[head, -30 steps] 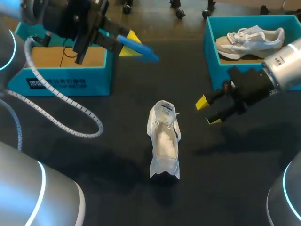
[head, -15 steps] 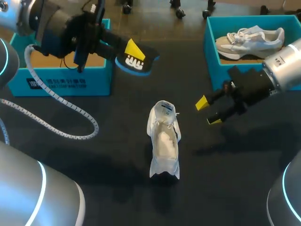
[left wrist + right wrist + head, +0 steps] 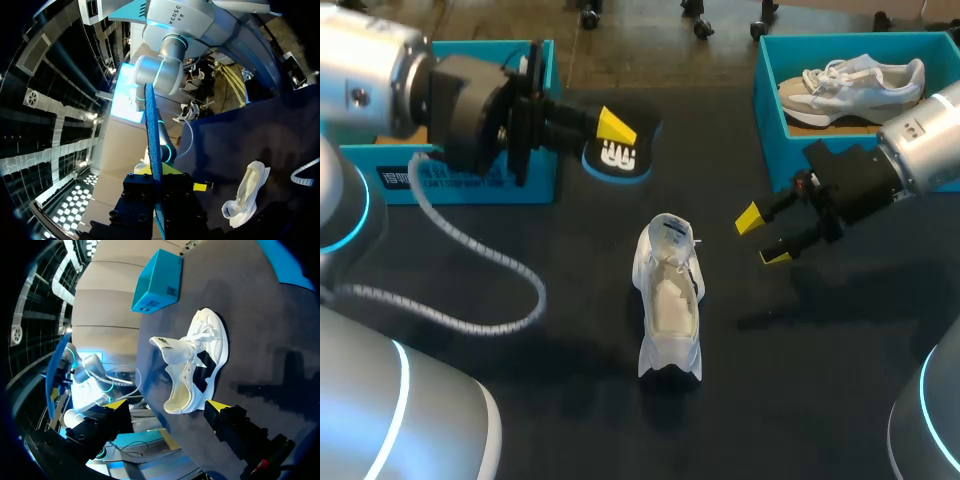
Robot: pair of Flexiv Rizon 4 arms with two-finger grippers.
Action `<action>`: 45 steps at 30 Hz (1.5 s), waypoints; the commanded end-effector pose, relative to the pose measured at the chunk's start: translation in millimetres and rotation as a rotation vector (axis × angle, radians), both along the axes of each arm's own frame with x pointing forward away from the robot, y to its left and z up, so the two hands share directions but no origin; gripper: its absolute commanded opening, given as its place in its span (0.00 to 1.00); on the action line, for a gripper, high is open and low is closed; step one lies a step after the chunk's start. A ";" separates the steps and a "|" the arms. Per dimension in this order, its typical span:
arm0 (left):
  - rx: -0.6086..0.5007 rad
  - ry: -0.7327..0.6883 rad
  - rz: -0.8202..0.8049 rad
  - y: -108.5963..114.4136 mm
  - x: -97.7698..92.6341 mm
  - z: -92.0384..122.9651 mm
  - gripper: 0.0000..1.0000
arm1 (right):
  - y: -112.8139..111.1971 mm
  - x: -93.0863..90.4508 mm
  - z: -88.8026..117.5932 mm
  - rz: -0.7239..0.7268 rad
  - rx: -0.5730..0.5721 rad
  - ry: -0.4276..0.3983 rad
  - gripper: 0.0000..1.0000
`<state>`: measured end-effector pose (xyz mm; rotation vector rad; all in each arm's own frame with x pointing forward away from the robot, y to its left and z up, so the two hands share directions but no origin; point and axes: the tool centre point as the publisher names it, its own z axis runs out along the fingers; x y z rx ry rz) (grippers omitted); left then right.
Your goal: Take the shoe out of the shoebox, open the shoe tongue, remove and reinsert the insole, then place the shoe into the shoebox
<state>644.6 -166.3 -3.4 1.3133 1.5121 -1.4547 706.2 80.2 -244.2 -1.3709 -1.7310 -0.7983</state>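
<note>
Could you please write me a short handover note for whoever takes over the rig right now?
Grippers: the left gripper is shut on the blue insole, held beside the left shoebox. The right gripper is open and empty, hovering to the right of the white shoe.
Things: the white shoe stands mid-table with its tongue pulled open. A second shoe lies in the right shoebox.
Done: shoe out, tongue open, insole removed.
Left: reinsert the insole, then put the shoe into the shoebox.
</note>
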 end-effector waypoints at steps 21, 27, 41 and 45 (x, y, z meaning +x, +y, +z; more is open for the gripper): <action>-0.076 -0.138 0.008 -0.2 36.0 -46.5 0.00 | 1.1 0.5 -0.7 0.000 -0.001 0.000 1.00; -0.076 -0.138 0.008 -0.2 36.0 -46.5 0.00 | 1.1 0.5 -0.7 0.000 -0.001 0.000 1.00; -0.228 -0.415 0.041 -2.1 52.1 -120.9 0.00 | 1.1 0.5 -0.7 0.000 -0.001 0.000 1.00; -0.208 -0.424 0.037 -2.0 53.2 -121.8 0.00 | 1.1 0.5 -0.7 0.000 -0.001 0.000 1.00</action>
